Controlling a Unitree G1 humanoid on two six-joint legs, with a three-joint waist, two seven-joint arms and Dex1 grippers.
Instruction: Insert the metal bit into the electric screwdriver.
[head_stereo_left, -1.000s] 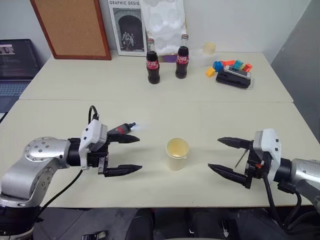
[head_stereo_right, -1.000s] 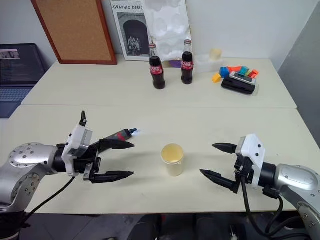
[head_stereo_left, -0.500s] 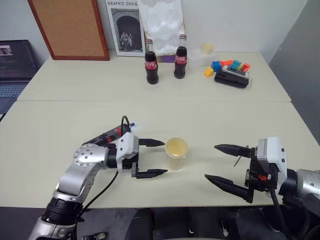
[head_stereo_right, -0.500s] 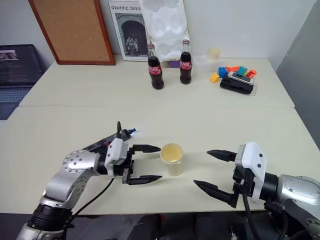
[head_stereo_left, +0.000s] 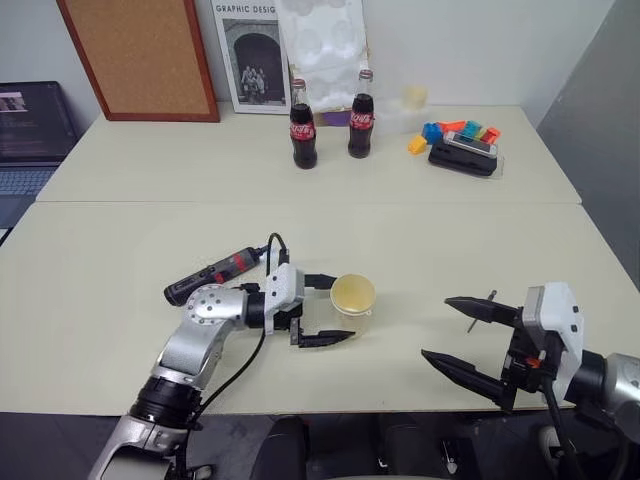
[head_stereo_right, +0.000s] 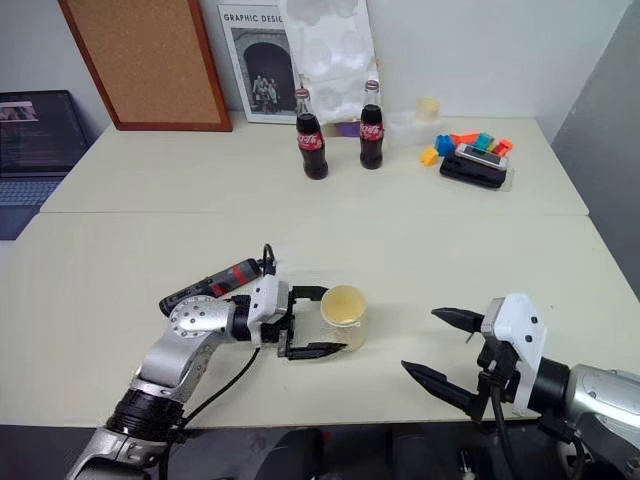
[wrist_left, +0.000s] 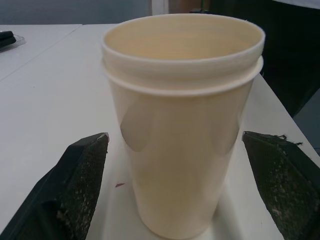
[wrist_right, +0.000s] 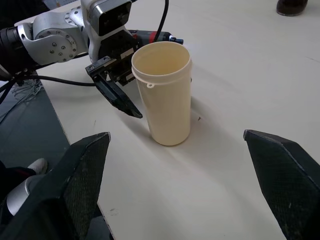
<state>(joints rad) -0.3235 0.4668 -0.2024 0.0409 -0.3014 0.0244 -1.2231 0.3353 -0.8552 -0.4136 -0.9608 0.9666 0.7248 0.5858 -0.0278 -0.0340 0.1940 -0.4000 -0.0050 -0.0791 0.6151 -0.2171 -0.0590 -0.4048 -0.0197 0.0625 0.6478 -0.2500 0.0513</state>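
surface (head_stereo_left: 450, 230): two pale tables pushed together. The work is at the near one; two cola bottles (head_stereo_left: 305, 130) stand well back on the far one.

left gripper (head_stereo_left: 342, 308): reaches in sideways at cup height with its jaws wide apart, one black finger on either side of the cup. The wrist view shows a gap at both fingers, so nothing is clamped.

right gripper (head_stereo_left: 436, 327): hangs over the near edge, well apart from the cup. Its jaws are spread wide and empty, pointing toward the cup.

cup (wrist_right: 165, 95): a cream plastic tumbler standing upright near the middle of the near table. From here I cannot see whether anything lies in its bottom.

electric screwdriver (head_stereo_left: 215, 275): lies flat on the surface just behind the left forearm, black with a red band. No jaws touch it.

metal bit (head_stereo_left: 491, 297): a thin grey sliver shows just past the right gripper's far finger. That may be the bit, though I cannot say for sure.

step in hand: I judge this an early, preparatory step, with the left arm set to take the cup. Neither the tool nor the bit is picked up, and insertion has not begun.

next move: closing evenly on the cup wall, gently enough not to tip or squash it. After that, one arm needs the screwdriver and the other the bit, nose and rod lined up.
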